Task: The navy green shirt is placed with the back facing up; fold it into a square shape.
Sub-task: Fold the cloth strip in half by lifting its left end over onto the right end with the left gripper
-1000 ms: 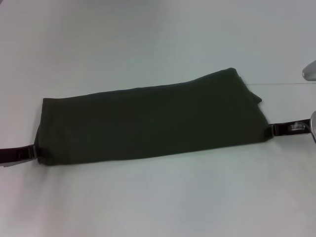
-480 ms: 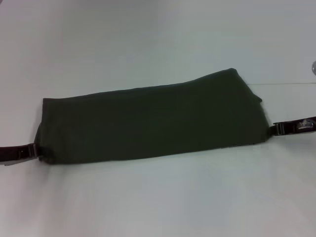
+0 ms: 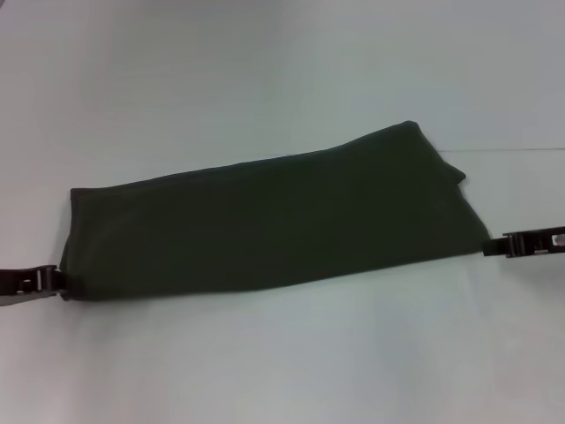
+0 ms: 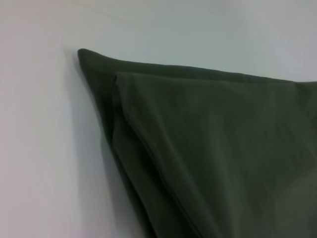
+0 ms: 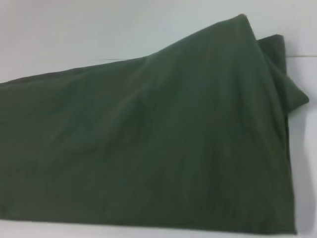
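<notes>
One long band is what the shirt [image 3: 265,221] has become: folded lengthwise, plain side up, no lettering showing, it lies flat on the white table [image 3: 265,79], running across the middle of the head view with its right end a little farther from the robot than its left. The left wrist view shows stacked layers and a folded-in edge at the left end [image 4: 119,99]; the right wrist view shows an inner layer poking out past the far right corner [image 5: 290,74], so the stack is not quite square there. As a judgement, this is soft, light cotton: it will sag and drape the moment it is lifted, the layers can slide on one another, and nothing here is fragile or slippery. The sound places to take hold look like the two near corners, pinching all layers together so that none peels away, and then one end should be carried over the other to shorten the band toward a square. The left gripper [image 3: 55,280] sits low at the table, just beside or touching the near left corner; the right gripper [image 3: 490,247] sits likewise at the near right corner. Whether either pair of fingers is clamped on cloth or standing apart I cannot tell, since only dark fingertips show at the fabric's edge and the wrist views show no fingers.
</notes>
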